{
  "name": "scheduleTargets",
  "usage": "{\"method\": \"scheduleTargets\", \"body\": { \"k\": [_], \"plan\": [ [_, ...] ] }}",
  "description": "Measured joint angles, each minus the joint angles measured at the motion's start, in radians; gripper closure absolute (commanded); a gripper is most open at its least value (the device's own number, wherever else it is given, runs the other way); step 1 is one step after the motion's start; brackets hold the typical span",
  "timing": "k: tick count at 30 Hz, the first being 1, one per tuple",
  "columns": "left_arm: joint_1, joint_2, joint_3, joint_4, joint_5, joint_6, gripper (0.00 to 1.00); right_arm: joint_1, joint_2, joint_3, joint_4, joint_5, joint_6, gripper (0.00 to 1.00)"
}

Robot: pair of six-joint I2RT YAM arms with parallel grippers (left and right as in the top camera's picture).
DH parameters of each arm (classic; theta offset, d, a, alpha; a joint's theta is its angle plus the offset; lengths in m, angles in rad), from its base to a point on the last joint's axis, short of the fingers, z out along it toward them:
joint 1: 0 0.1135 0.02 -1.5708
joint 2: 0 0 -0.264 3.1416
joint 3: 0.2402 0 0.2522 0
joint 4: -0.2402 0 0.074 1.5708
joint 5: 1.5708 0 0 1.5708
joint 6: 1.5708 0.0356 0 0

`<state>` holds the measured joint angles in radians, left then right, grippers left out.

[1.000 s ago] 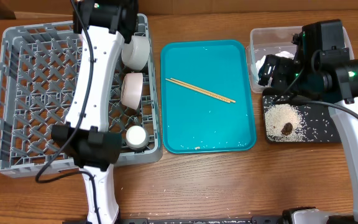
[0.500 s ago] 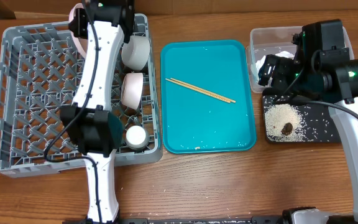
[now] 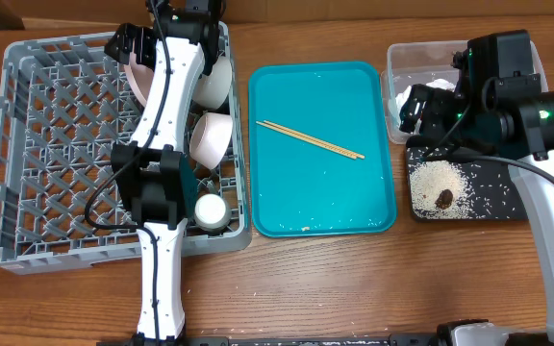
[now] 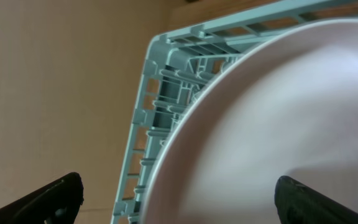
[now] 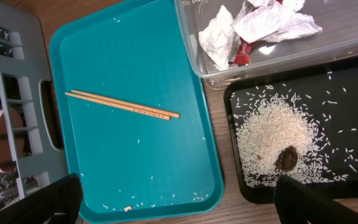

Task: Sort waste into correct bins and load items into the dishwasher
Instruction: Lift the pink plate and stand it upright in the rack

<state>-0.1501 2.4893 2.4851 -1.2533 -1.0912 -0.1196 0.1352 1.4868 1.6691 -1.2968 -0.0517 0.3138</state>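
Pink plate (image 4: pixel 278 124) stands in the grey rack (image 3: pixel 56 144) — left and right jaws both spread wide, clasping nothing.

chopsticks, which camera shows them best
Right wrist: both chopsticks lie whole and close-up on the teal tray. Overhead shows them too, only smaller. Left wrist shows none of them, just the pink plate and the rack.

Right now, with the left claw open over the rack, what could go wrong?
The pink plate leans at the dish rack's back corner, close inside the open left claw; pulling away could clip and topple it. The chopsticks lie flat on the teal tray, thin and likely hard to pinch.
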Motion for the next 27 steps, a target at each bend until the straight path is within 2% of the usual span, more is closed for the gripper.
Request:
{"method": "scheduleTargets", "body": {
  "k": [9, 13, 18, 20, 22, 27],
  "plan": [
    [-0.018, -0.066, 0.142, -0.077, 0.299, 0.0, 0.0, 0.0, 0.0, 0.0, 0.0, 0.0, 0.0, 0.0],
    [-0.069, -0.209, 0.179, -0.167, 0.525, 0.0, 0.0, 0.0, 0.0, 0.0, 0.0, 0.0, 0.0, 0.0],
    [-0.163, -0.352, 0.222, -0.222, 0.903, -0.007, 0.0, 0.0, 0.0, 0.0, 0.0, 0.0, 0.0, 0.0],
    [-0.204, -0.359, 0.224, -0.262, 0.991, -0.055, 0.0, 0.0, 0.0, 0.0, 0.0, 0.0, -0.001, 0.0],
    [-0.248, -0.34, 0.201, -0.296, 1.019, -0.137, 0.0, 0.0, 0.0, 0.0, 0.0, 0.0, 0.0, 0.0],
    [-0.341, -0.211, 0.132, -0.33, 0.996, -0.357, 0.0, 0.0, 0.0, 0.0, 0.0, 0.0, 0.0, 0.0]
  ]
}}
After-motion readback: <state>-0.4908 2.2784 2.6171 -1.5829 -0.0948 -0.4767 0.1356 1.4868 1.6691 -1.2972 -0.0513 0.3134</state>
